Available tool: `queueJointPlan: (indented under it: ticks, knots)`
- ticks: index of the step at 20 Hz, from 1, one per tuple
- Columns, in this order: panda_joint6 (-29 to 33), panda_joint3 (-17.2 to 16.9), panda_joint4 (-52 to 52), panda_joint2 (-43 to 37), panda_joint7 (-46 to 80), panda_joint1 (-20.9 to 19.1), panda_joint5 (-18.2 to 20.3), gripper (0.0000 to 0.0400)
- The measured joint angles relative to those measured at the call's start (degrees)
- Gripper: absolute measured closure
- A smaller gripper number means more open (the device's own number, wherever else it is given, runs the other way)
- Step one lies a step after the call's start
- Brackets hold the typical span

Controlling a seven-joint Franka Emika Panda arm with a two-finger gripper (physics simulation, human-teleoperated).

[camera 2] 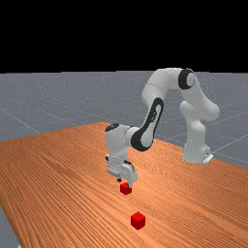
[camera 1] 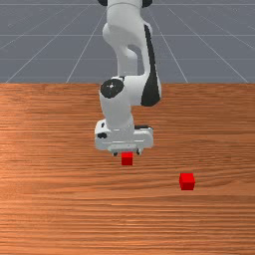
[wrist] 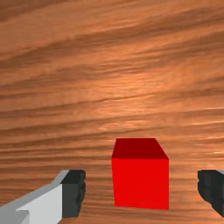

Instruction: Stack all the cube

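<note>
Orange-brown table (camera 1: 55, 199) fills the front view's lower two-thirds; grey floor (camera 1: 35, 45) with pale lines lies above, and the arm (camera 1: 117, 107) comes down from top centre. The gripper (camera 1: 127, 153), fingers spread, is just below centre, over the first cube (camera 1: 127, 159), red, touching neither side. The second cube (camera 1: 187, 182), also red, sits apart, lower right.

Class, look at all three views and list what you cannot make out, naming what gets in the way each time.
Front view: the far edge of the top of the cube at the hand; the hand covers it.
Front view: the arm's base end; the nearer part of the arm hides it.
Far view: part of that cube; a finger hides it.
</note>
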Motion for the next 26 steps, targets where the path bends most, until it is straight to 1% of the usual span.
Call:
queueJointPlan:
  ticks: [2,3,4,5,6,7,8,9,10,12,15,16,17,18,19,20,21,23,26]
  knots:
    - [3.0,-1.1,0.3,1.8,3.0,1.6,-0.6,0.0007]
    - [4.2,-2.5,0.4,2.7,5.6,3.4,-2.0,0.0004]
    - [6.8,-5.1,0.1,3.9,9.2,6.5,-4.7,0.0002]
    - [8.8,-6.6,-0.9,4.7,11.5,8.9,-6.4,0.0010]
    - [10.0,-7.6,-1.4,4.4,12.9,10.5,-7.3,0.0046]
    - [10.9,-8.3,-2.0,4.2,13.9,11.4,-7.9,0.0058]
    - [12.3,-8.9,-3.4,3.7,14.5,12.1,-8.3,0.0131]
    - [14.6,-9.2,-5.2,3.0,14.8,12.5,-8.6,0.0177]
    - [16.0,-9.4,-6.7,2.4,14.8,12.6,-8.7,0.0204]
    - [17.2,-9.8,-8.6,0.9,14.9,12.5,-8.7,0.0206]
    - [17.2,-10.3,-8.7,-5.7,15.1,13.1,-9.0,0.0206]
    - [16.0,-10.1,-7.6,-7.0,15.0,13.7,-9.5,0.0206]
    - [13.3,-8.9,-4.8,-7.1,14.0,14.0,-9.3,0.0206]
    - [8.4,-7.1,-1.3,-7.2,11.8,14.1,-8.8,0.0206]
    - [2.9,-5.2,2.0,-7.3,9.4,14.1,-7.9,0.0206]
    - [-1.2,-3.0,4.2,-7.2,6.6,13.7,-6.3,0.0206]
    - [-3.8,-1.2,5.7,-6.7,4.8,13.5,-4.6,0.0206]
    - [-6.0,0.7,10.0,-4.5,3.7,14.2,-3.7,0.0206]
    - [-6.4,0.4,19.4,2.9,4.7,16.2,-5.6,0.0206]
